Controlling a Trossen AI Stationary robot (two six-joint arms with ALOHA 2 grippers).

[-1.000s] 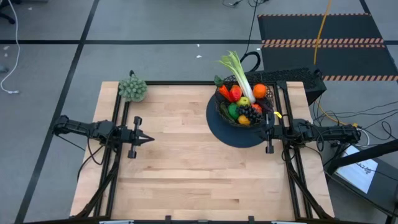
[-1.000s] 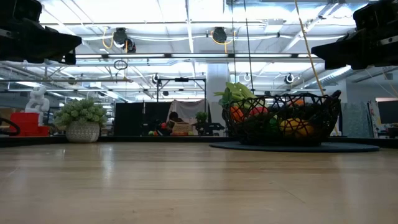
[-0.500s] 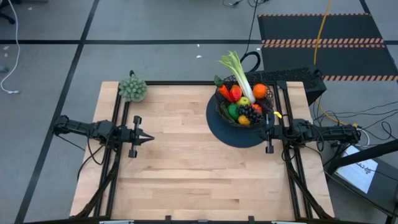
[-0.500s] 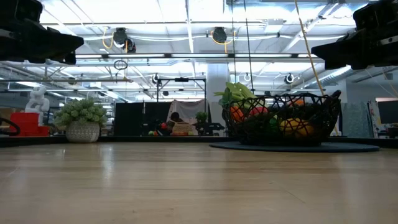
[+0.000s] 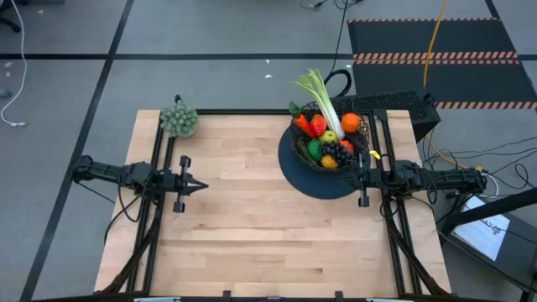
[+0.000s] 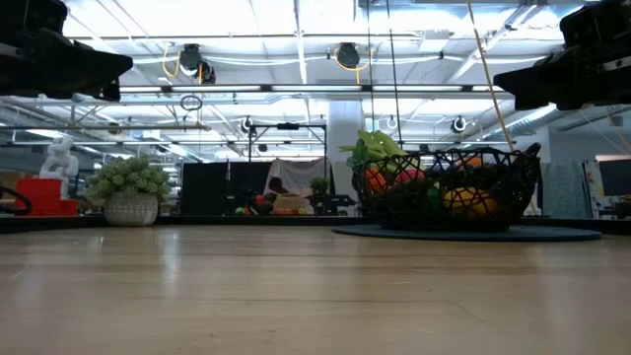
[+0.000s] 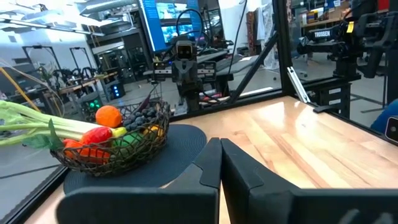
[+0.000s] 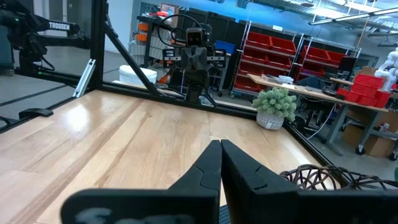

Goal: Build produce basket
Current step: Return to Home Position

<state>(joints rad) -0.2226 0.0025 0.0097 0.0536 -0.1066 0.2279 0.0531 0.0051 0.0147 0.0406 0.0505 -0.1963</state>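
Black wire basket [image 6: 521, 182]: holds all produce [image 5: 329, 143] in view (leek [image 5: 323, 101], orange [image 5: 350, 122], grapes [image 5: 337, 153]), none loose around it. Left pincer [image 7: 220, 148] well apart from basket, right pincer [image 8: 220, 148] just beside it; both pressed together, empty. Task looks finished.

The word TROSSEN stood in pale letters on a dark machine part [image 7: 322, 34] far off in the left wrist view, small but legible. The same word, TROSSEN, showed on a dark bar [image 8: 64, 26] far off in the right wrist view. A blue screen [image 7: 165, 18] carried what may have been writing, too small to read. No other text could be read.
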